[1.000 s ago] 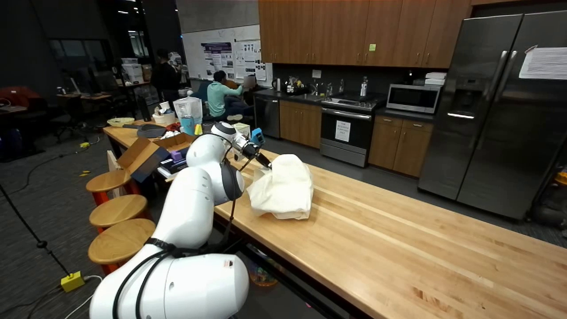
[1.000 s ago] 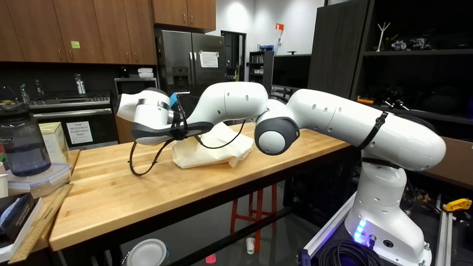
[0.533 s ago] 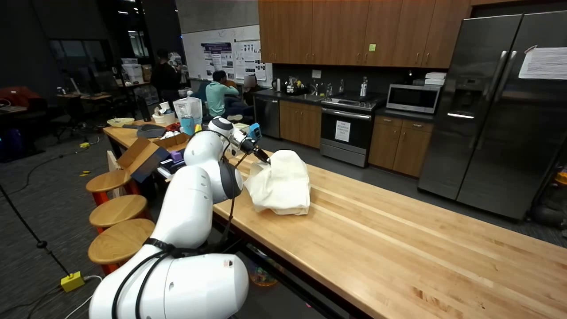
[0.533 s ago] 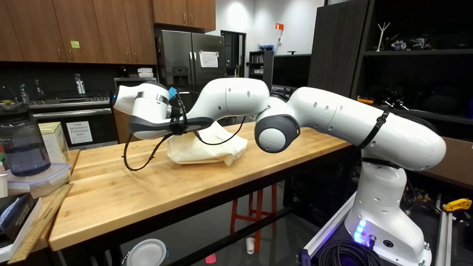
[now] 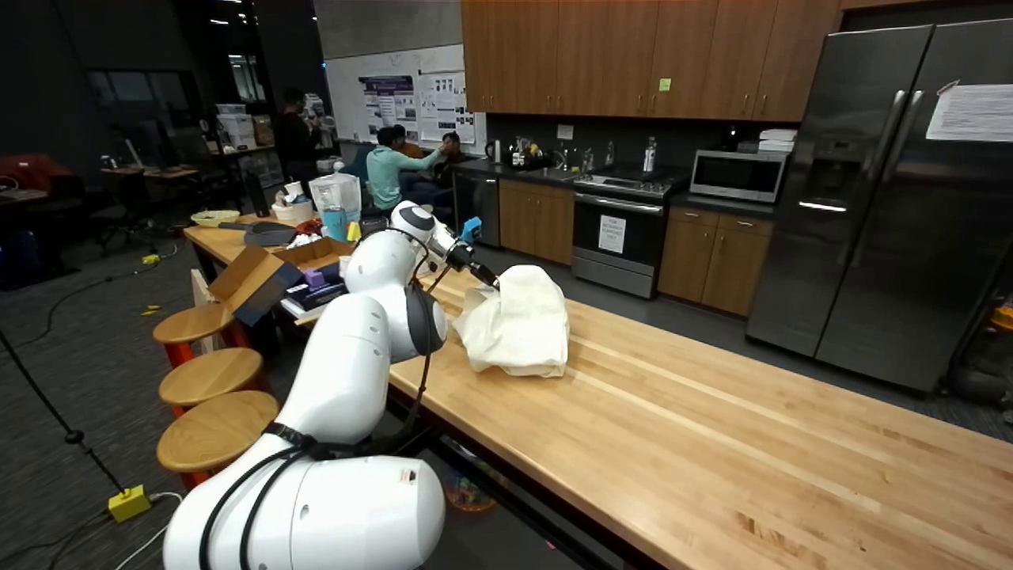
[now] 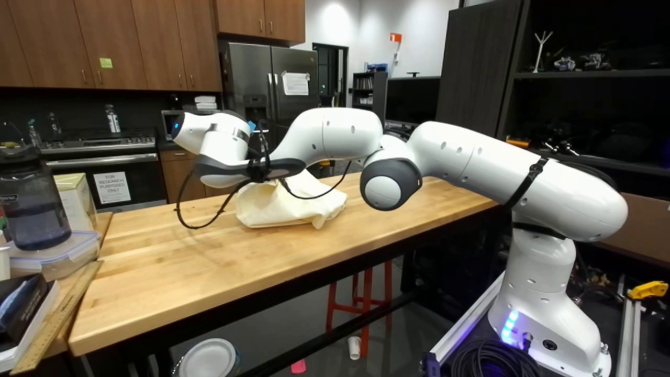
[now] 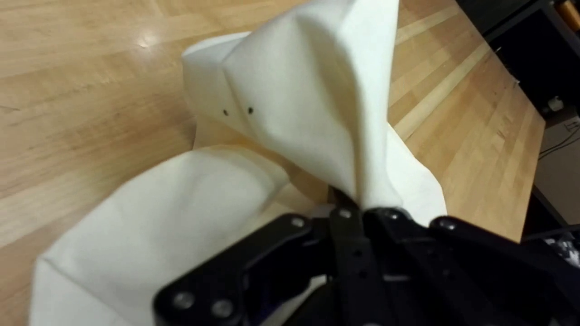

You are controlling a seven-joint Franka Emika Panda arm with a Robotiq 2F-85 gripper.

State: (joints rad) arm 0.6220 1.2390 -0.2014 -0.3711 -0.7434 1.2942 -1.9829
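Micro [image 5: 736, 177] betw stove [image 5: 643, 241] & fridge [image 5: 882, 214]; water btl [image 6: 34, 207] atop plastic box [image 6: 77, 255]; 3 round stools [image 5: 211, 375].

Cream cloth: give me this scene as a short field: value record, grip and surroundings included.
gripper: shut, pinching a raised fold
held: cream cloth
cloth marks: two small dark spots
surface: wooden table; cloth's lower part seems to rest on it
also in an exterior view: water bottle, wooden ruler
cannot tell: whether anything lies under the cloth
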